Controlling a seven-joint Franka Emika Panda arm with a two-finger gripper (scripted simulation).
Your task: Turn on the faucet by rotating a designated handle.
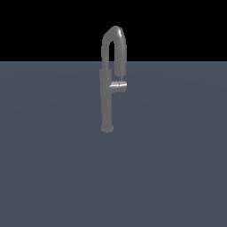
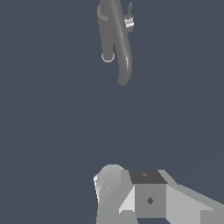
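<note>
Exterior view: the faucet [image 1: 107, 97] stands upright just above centre, its gooseneck arching toward 3 o'clock. The handle [image 1: 119, 86] juts from the column toward 3 o'clock, long axis level, right under the downturned spout end. No arm shows here.

Wrist view: the gripper [image 2: 131, 192] fills the near edge; whether the jaws are parted or closed I cannot tell. The faucet [image 2: 114, 39] lies well apart at roughly 12 o'clock from it, with the handle [image 2: 128, 22] on the far side of the spout. The approach likely runs straight ahead.
</note>
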